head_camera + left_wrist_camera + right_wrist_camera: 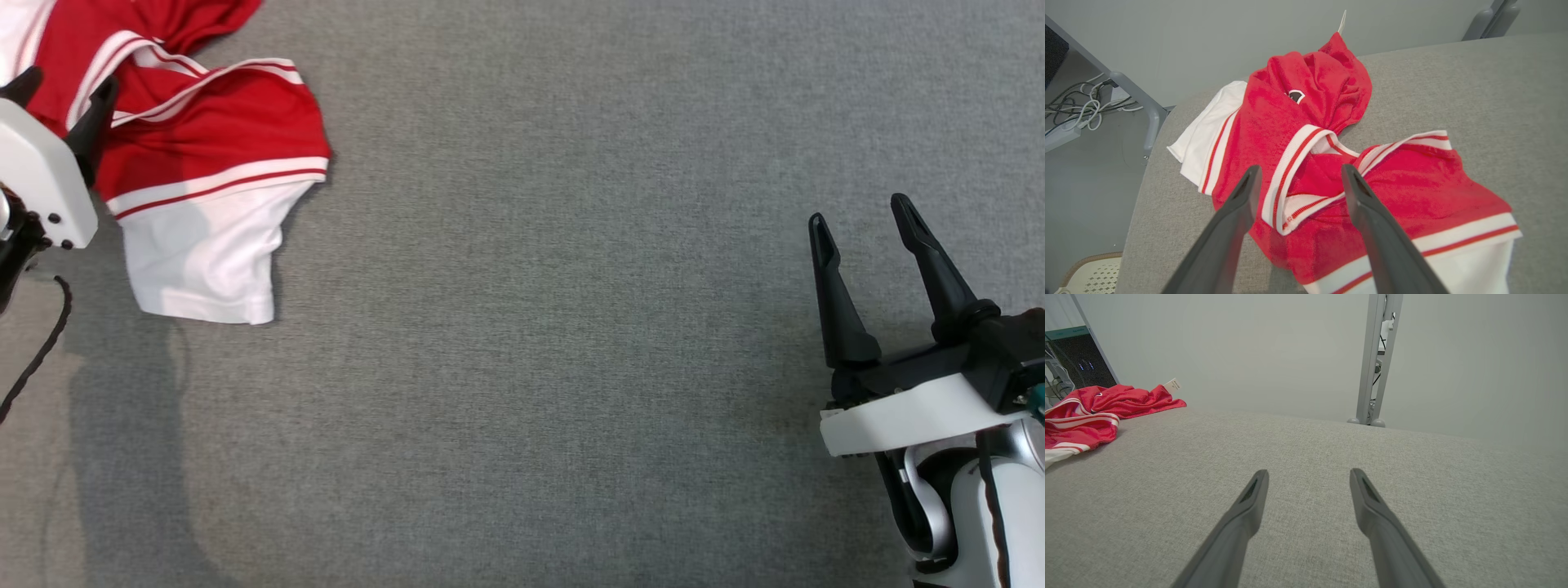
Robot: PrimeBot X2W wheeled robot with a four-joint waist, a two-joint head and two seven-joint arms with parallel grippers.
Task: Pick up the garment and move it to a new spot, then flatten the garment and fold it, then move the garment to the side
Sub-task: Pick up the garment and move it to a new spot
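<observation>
A crumpled red and white garment [196, 163] with striped trim lies at the far left of the grey fabric table [571, 327]. My left gripper [69, 82] hovers over its left part, open, nothing between its fingers. In the left wrist view the garment [1327, 163] is bunched, and my left gripper [1299, 173] straddles a white striped band of it. My right gripper [857, 216] stands open over bare table at the right, far from the garment. The right wrist view has my right gripper [1308, 475] open above the cloth, with the garment [1090, 412] far to the left.
A black cable [41, 347] hangs by my left arm. The table's left edge [1143, 179] drops to a floor with cables [1073, 106] and a grey frame leg [1141, 106]. A grey post [1376, 359] stands beyond the table's far edge.
</observation>
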